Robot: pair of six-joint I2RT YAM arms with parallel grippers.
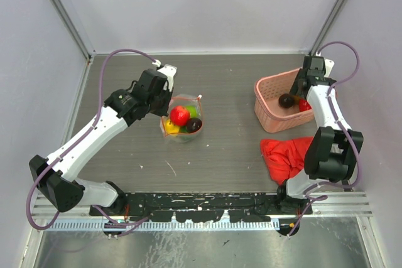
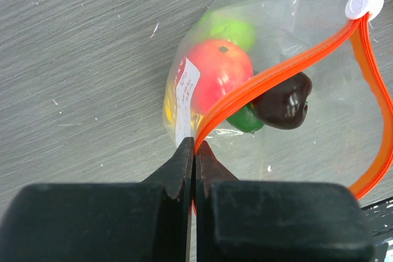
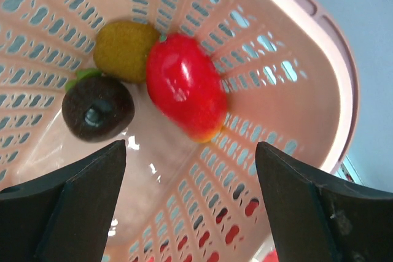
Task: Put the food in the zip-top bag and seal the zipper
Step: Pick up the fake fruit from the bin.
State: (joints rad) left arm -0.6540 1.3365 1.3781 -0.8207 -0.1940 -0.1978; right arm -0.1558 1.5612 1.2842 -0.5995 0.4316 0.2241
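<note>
Your left jaws clamp clear plastic bag's [image 2: 276, 16] unsealed red-orange zipper [image 2: 276, 69] | right jaws open over three rounded toy fruits [image 3: 184, 84] in pink lattice basket [image 3: 270, 23].

Zip-top bag [image 2: 270, 16] mouth is held open, partly blocked by dark brown fruit [image 2: 284, 102]. R gripper [image 3: 187, 145] is hemmed in by basket [image 3: 295, 59] walls; room is found only above.

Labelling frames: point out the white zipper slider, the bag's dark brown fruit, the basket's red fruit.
white zipper slider [image 2: 363, 3], left wrist view, centre
dark brown fruit [image 2: 282, 104], left wrist view, middle
red fruit [image 3: 184, 87], right wrist view, middle
</note>
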